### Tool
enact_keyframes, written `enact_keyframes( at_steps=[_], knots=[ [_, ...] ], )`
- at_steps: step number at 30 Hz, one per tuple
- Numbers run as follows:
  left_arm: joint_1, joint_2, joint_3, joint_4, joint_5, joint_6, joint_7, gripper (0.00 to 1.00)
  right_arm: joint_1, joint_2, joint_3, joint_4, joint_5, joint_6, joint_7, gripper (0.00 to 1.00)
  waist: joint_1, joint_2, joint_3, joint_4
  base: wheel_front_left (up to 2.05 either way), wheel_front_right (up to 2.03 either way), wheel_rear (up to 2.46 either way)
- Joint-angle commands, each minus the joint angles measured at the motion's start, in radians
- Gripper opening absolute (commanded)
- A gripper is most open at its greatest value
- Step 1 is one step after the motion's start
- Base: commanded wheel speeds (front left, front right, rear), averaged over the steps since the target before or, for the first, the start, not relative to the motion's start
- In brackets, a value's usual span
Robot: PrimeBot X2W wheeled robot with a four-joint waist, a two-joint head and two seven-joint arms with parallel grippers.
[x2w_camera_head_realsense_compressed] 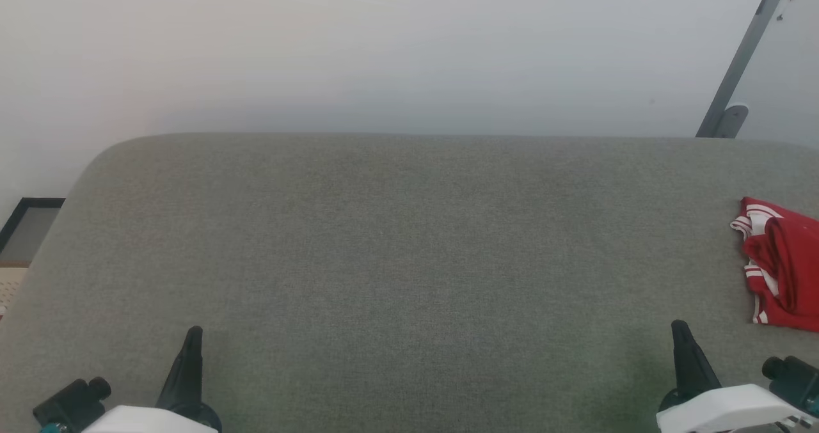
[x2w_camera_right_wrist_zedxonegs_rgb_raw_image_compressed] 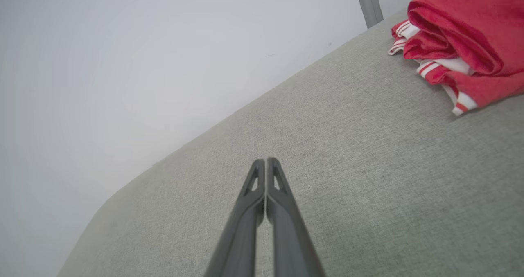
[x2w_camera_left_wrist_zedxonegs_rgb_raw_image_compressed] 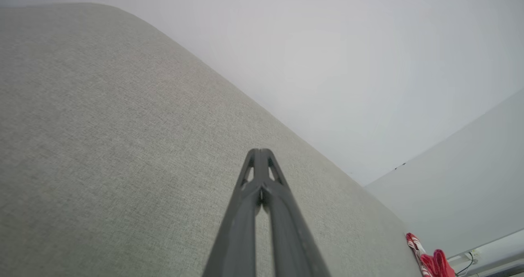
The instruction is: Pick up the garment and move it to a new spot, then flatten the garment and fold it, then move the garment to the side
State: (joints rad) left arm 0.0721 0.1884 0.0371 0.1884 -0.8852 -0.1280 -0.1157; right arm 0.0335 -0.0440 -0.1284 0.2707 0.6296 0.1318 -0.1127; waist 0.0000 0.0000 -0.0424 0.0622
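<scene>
Grey woven fabric is covering the tabletop (x2w_camera_head_realsense_compressed: pixel 409 241) you are looking down on, and most of it is lying bare. The garment (x2w_camera_head_realsense_compressed: pixel 784 260) is sitting at the far right side, folded into a layered red bundle with white panels and red-and-white striped trim showing. The head view's right edge is cutting it off, so you are seeing only part of it, and its front is folded out of sight. In the right wrist view the bundle is lying at the upper right, also cropped by the frame. In the left wrist view it is showing as a small red scrap at the bottom right, too small to make out in detail.

The left gripper (x2w_camera_head_realsense_compressed: pixel 193 332) is hovering at the lower left, its fingers pressed together and grasping nothing. The right gripper (x2w_camera_head_realsense_compressed: pixel 679 325) is hovering at the lower right, near the garment but apart from it, its fingers likewise clenched on nothing. Both pale wrists are running off the bottom edge.

A slanted grey post (x2w_camera_head_realsense_compressed: pixel 742 62) is rising behind the far right corner, its top cut off. A dark-framed panel (x2w_camera_head_realsense_compressed: pixel 29 228) is peeking out at the left, partly hidden by the tabletop.
</scene>
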Motion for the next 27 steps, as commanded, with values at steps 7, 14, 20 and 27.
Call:
enact_keyframes(
  at_steps=[7,14,20,27],
  knots=[
    [-0.049,-0.008,0.017,-0.003,-0.099,-0.002,0.027,0.0,-0.04,-0.006,0.004,-0.016,0.127,-0.001,0.029,0.0,0.0,0.0,0.004,-0.005,0.0,0.0,0.0],
    [-0.065,-0.023,0.023,0.004,-0.17,-0.002,0.05,0.0,-0.053,-0.007,0.005,-0.018,0.225,-0.001,0.052,0.0,0.0,0.0,0.007,-0.01,0.0,0.0,0.0],
    [-0.078,-0.034,0.029,0.009,-0.229,-0.002,0.069,0.0,-0.064,-0.007,0.006,-0.019,0.304,-0.001,0.071,0.0,0.0,0.0,0.01,-0.014,0.0,0.0,0.0],
    [-0.093,-0.048,0.035,0.015,-0.292,-0.002,0.09,0.0,-0.074,-0.007,0.007,-0.021,0.39,-0.001,0.09,0.0,0.0,0.0,0.013,-0.018,0.0,0.0,0.0]
  ],
)
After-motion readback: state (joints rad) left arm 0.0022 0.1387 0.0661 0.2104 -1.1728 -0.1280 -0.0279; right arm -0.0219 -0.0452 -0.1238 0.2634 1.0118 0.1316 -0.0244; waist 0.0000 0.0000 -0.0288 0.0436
